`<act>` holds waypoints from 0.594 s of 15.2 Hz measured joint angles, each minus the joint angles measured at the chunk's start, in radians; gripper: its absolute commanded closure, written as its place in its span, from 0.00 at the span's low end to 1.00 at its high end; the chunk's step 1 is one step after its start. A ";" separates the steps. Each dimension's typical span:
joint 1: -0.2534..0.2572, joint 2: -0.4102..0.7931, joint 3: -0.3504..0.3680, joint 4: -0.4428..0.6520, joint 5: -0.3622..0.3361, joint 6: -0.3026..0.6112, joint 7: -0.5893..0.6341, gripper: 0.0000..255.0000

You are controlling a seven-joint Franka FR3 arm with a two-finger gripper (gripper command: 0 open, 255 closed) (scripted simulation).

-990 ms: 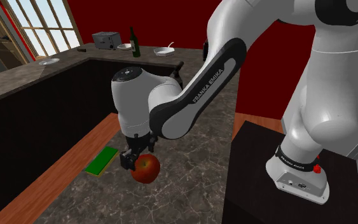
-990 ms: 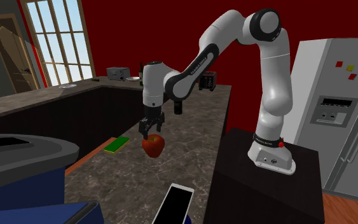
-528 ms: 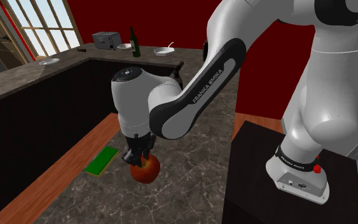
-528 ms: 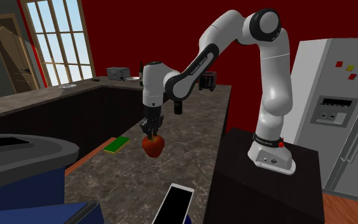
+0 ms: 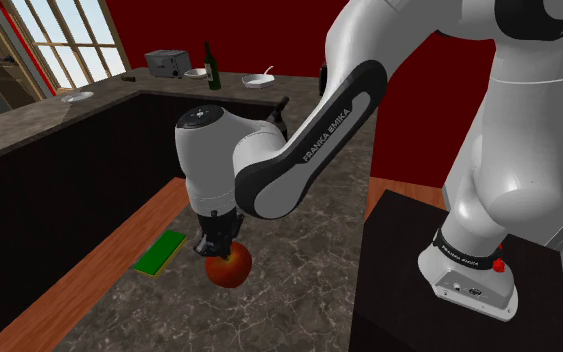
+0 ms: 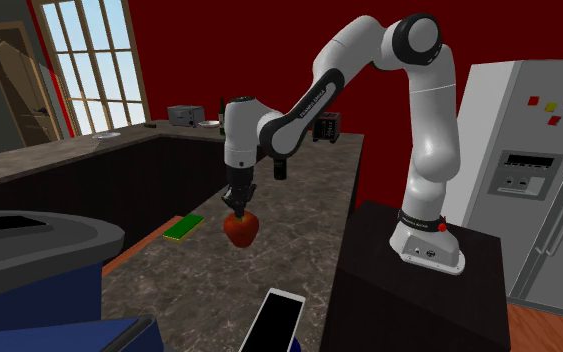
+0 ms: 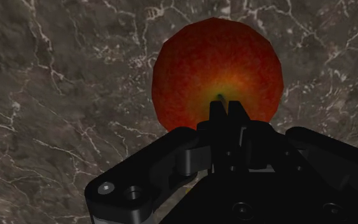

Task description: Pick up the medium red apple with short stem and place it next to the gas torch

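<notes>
One red apple [image 7: 217, 63] sits on the dark marbled surface [image 7: 56, 95], with the black fingers [image 7: 216, 118] pinched shut on its short stem. Grasp looks made. Next up is a careful lift toward the gas torch, because that thin hold could slip.

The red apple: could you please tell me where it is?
The red apple lies on the marbled counter, lower-left in the shoulder view, under the pincer, beside the green slab.
</notes>
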 measured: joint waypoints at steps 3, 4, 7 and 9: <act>-0.005 -0.021 0.006 0.004 0.017 -0.022 -0.013 1.00; -0.007 -0.026 0.008 0.012 0.023 -0.034 -0.017 1.00; -0.012 -0.052 0.014 0.023 0.045 -0.067 -0.034 1.00; -0.016 -0.070 0.018 0.035 0.061 -0.093 -0.046 1.00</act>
